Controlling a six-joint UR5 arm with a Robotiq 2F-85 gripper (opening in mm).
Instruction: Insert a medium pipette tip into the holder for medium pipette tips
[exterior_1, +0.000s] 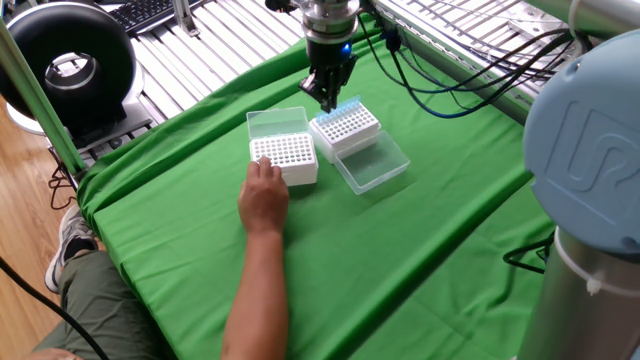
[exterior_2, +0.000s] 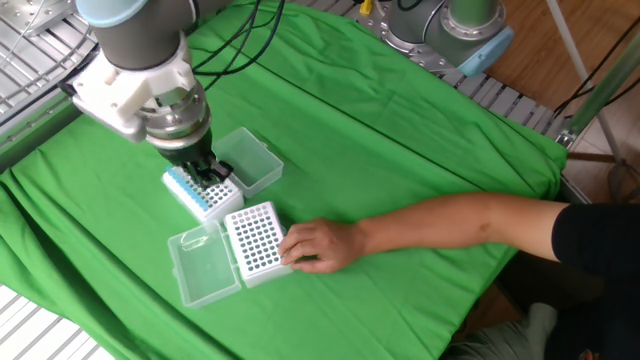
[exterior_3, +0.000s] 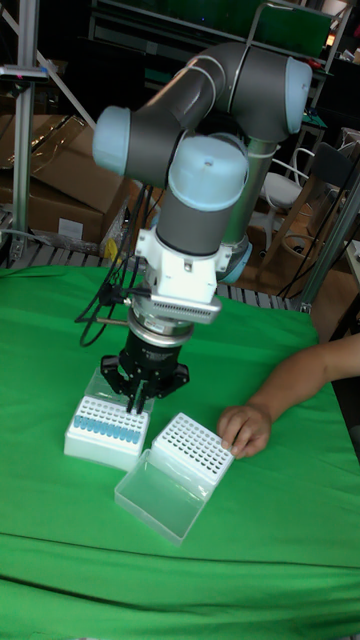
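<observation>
A white rack (exterior_1: 352, 126) (exterior_2: 200, 196) (exterior_3: 105, 430) with several blue-topped pipette tips stands on the green cloth. Beside it a white holder (exterior_1: 285, 155) (exterior_2: 253, 240) (exterior_3: 195, 450) shows rows of empty holes. My gripper (exterior_1: 328, 101) (exterior_2: 211, 179) (exterior_3: 135, 403) hangs straight down over the edge of the blue-tipped rack, with its fingertips a little above the tops of the tips. The fingers stand close together, and I cannot make out a gap or a tip between them. A person's hand (exterior_1: 265, 190) (exterior_2: 315, 245) (exterior_3: 245, 430) rests against the holder.
Each box has its clear hinged lid lying open on the cloth: one lid (exterior_1: 372, 165) (exterior_2: 245, 160) by the rack and one lid (exterior_1: 278, 122) (exterior_2: 200, 270) (exterior_3: 160, 500) by the holder. The person's forearm (exterior_2: 450, 220) crosses the cloth. Cables (exterior_1: 450, 70) trail behind the arm.
</observation>
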